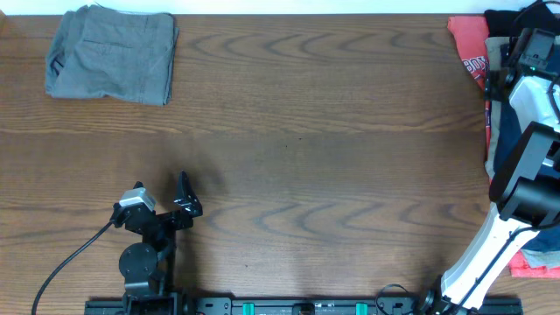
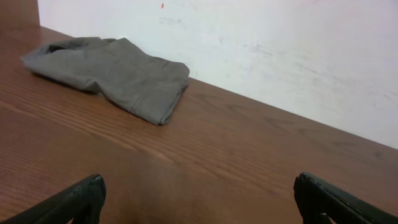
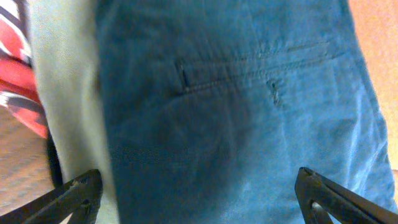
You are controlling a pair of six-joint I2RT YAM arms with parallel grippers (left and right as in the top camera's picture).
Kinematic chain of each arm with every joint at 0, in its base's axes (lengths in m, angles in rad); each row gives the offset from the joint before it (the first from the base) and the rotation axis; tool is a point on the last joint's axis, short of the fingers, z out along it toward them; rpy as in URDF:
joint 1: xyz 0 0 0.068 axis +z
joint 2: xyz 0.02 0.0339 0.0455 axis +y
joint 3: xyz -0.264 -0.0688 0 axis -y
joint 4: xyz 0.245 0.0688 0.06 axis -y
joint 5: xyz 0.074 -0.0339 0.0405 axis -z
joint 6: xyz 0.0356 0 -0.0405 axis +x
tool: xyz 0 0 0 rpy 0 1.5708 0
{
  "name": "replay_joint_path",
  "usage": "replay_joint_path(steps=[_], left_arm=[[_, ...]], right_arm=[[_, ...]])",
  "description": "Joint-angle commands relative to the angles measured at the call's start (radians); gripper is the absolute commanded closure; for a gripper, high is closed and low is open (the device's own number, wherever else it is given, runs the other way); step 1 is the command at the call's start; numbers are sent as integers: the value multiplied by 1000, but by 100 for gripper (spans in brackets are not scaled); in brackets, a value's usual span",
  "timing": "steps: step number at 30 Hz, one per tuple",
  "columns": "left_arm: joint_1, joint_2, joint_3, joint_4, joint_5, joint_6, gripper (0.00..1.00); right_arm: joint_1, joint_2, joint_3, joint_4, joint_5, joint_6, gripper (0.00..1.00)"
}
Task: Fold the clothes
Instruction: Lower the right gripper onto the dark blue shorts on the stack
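Running top-to-bottom, navy shorts (image 3: pixel 236 124) show crosswise pocket seam.

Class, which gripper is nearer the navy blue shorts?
Right. The right gripper hangs open directly over the navy blue shorts; the left gripper sits far off across the table.

Non-task stuff: the desk (image 1: pixel 297 131) has a brown wood-grain top with grain running left to right and fills almost the whole overhead view. Left wrist view shows the wall (image 2: pixel 280 56) behind the desk's far edge, white with faint grey scuffs, meeting the desk on a straight line. There is a small red speck (image 2: pixel 162 5) on the wall near the top. A blurred strip of the desk sits lower left in the right wrist view.
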Motion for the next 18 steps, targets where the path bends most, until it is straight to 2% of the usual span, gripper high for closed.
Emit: replay_joint_path(steps=[1, 18], left_arm=[[-4, -6, -18, -37, -27, 6, 2], [-4, -6, -18, -37, -27, 6, 2]], right_arm=[[-19, 16, 20, 0, 50, -5, 3], [-34, 7, 59, -68, 49, 24, 1]])
